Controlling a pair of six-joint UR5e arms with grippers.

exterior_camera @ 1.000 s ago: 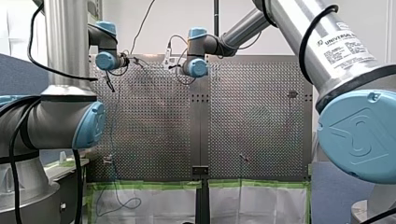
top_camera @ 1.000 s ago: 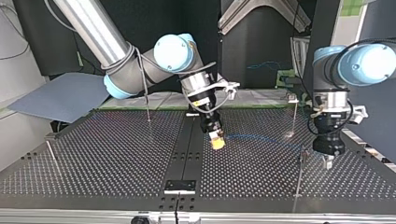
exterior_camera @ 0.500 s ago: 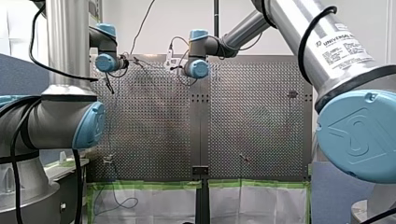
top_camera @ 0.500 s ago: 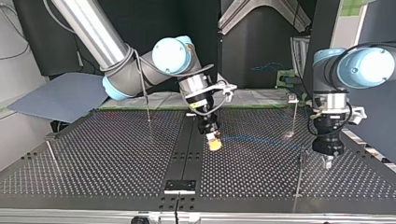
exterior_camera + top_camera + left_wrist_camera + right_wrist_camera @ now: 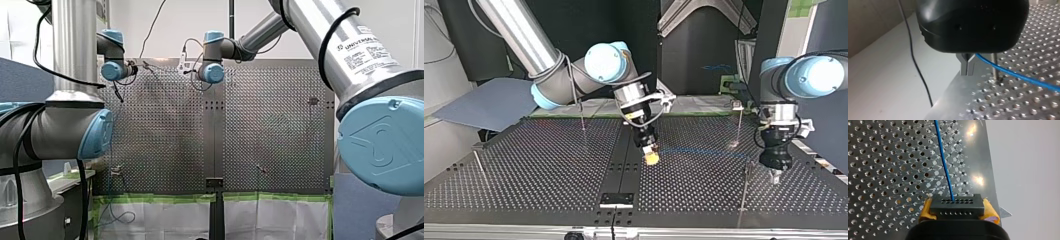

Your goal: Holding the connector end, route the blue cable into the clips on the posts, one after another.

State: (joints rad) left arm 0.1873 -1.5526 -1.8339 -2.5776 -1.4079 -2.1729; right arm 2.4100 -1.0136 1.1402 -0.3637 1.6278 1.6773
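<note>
In the right wrist view my right gripper [image 5: 957, 208] is shut on a black connector [image 5: 956, 204], squeezed between yellow pads [image 5: 926, 210]. The blue cable [image 5: 944, 162] leaves the connector and runs ahead over the perforated table. In the top view this gripper [image 5: 651, 158] hangs low over the table's middle. The cable [image 5: 704, 151] stretches from there towards the view's right, where my left gripper [image 5: 775, 175] hangs. In the left wrist view its metal fingers [image 5: 967, 67] are shut, and the blue cable [image 5: 1018, 76] comes out from between them beside a thin post [image 5: 995, 65].
Thin posts stand on the table in the top view: two at its right [image 5: 740, 125] [image 5: 744, 185], one at the far left edge [image 5: 478, 162], one towards the back [image 5: 582, 115]. In the front view the cable's slack [image 5: 120, 217] hangs off the table's near edge.
My right gripper has drifted with the connector towards the top view's left. The slack loop off the table's near edge has grown smaller. My left gripper has barely shifted.
</note>
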